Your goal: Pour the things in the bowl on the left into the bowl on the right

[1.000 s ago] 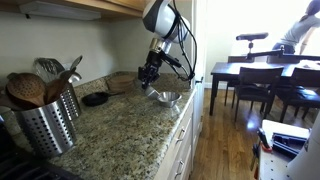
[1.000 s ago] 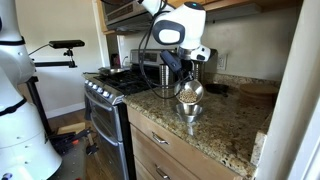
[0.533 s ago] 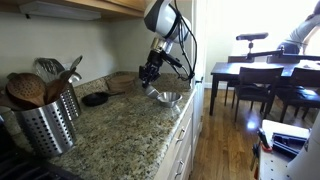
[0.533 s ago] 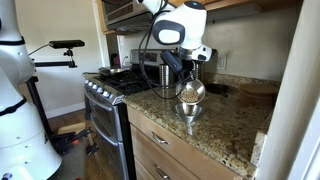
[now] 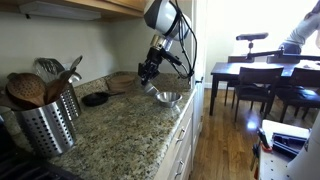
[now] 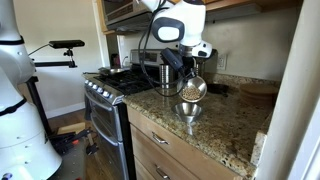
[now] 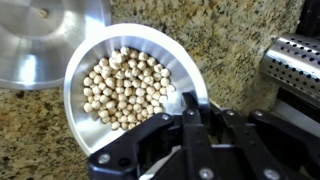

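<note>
My gripper [image 7: 196, 108] is shut on the rim of a steel bowl [image 7: 88, 52] filled with small round beige chickpeas [image 7: 128, 85]. It holds this bowl in the air, tilted, above the granite counter. A second steel bowl [image 7: 40, 45], which holds a single chickpea, stands on the counter just below and beside it. In both exterior views the held bowl [image 6: 191, 89] [image 5: 148, 76] hangs over the standing bowl [image 6: 189, 109] [image 5: 166, 97] near the counter's front edge, with the gripper [image 6: 187, 73] above it.
A perforated steel utensil holder [image 5: 45, 122] with wooden spoons stands on the counter; it also shows in the wrist view [image 7: 295, 60]. A small black dish [image 5: 96, 99] and a wooden board [image 5: 122, 78] lie near the wall. A stove [image 6: 108, 88] adjoins the counter.
The gripper has barely moved and the held bowl is still tilted, its chickpeas still showing in an exterior view. The bowl on the counter has not moved.
</note>
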Available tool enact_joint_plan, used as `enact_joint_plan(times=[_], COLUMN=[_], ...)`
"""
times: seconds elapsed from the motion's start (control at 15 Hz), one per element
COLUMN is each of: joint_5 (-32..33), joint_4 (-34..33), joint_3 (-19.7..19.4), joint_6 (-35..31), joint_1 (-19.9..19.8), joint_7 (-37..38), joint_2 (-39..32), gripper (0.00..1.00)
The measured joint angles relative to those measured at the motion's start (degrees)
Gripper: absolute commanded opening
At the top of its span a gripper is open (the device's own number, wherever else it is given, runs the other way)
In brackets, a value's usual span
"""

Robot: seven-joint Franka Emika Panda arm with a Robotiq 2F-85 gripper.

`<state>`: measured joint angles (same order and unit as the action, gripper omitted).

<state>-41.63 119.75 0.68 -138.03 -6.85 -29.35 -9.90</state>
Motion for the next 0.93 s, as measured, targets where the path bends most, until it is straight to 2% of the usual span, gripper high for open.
enact_joint_plan(times=[0.93], joint_5=[-1.8], joint_4=[3.4], joint_3=[1.4], joint_6=[-4.8], joint_1=[1.2], joint_7=[0.2], joint_2=[2.3], gripper=[0.04])
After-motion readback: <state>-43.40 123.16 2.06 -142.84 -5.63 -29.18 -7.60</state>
